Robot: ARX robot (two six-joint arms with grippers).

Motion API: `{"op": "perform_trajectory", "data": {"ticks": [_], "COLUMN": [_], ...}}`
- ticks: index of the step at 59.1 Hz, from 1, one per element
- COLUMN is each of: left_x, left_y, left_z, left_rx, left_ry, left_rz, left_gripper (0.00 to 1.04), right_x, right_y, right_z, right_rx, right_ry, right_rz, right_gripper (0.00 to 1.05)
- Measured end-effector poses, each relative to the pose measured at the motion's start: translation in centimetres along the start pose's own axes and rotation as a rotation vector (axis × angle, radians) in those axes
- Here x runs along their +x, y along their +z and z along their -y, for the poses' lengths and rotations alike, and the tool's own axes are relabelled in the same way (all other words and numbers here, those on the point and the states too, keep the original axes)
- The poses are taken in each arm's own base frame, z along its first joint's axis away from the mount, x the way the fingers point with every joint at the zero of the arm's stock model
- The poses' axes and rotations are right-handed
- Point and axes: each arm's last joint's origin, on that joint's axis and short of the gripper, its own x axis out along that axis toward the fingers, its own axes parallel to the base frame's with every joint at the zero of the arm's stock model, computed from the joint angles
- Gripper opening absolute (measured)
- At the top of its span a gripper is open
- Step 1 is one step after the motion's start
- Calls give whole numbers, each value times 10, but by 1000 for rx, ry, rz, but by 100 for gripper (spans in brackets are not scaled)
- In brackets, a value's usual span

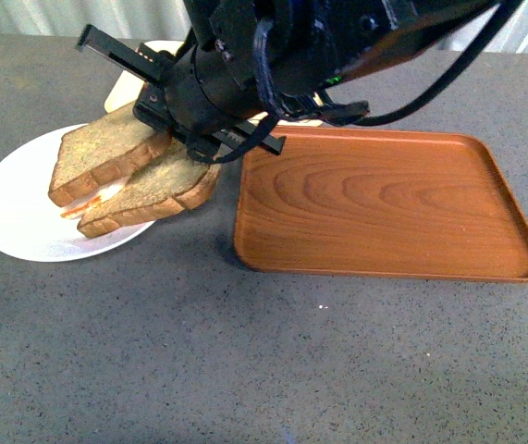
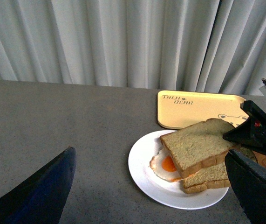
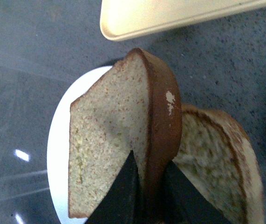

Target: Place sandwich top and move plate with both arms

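Note:
The sandwich top, a thick brown wholegrain slice, hangs tilted over the white plate. My right gripper is shut on its crust edge, seen close up as the right gripper pinching the sandwich top. Below it on the plate lie a fried egg and a second bread slice. I cannot tell whether the sandwich top touches that slice. My left gripper is open, well short of the plate, holding nothing.
A brown wood-grain tray lies right of the plate, close to it. A pale yellow bear-print tray sits behind the plate, near the curtain. The right arm reaches in from the upper right, above the brown tray's far left corner.

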Motion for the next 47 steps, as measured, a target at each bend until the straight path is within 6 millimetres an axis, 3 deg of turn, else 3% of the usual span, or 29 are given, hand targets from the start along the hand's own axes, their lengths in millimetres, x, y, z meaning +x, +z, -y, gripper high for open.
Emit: {"op": "perform_trajectory", "data": {"ticks": [12, 22, 30, 33, 37, 47], "left_x": [0, 0, 0, 0, 0, 0], "left_y": [0, 0, 0, 0, 0, 0], "left_z": [0, 0, 0, 0, 0, 0], "left_rx": [0, 0, 0, 0, 0, 0], "left_ry": [0, 0, 0, 0, 0, 2], "left_rz": [0, 0, 0, 0, 0, 0], "left_gripper": [96, 96, 96, 96, 96, 96], "right_x": [-19, -47, -80, -94, -126, -208], "right_y": [-5, 13, 34, 39, 42, 31], "right_z": [2, -3, 0, 6, 26, 74], "right_rx": [-28, -70, -87, -167, -286, -469], "right_ry": [4, 32, 29, -53, -205, -369], "right_rz": [8, 129, 252, 449, 706, 856], "right_gripper": [44, 73, 95, 90, 78, 50]}}
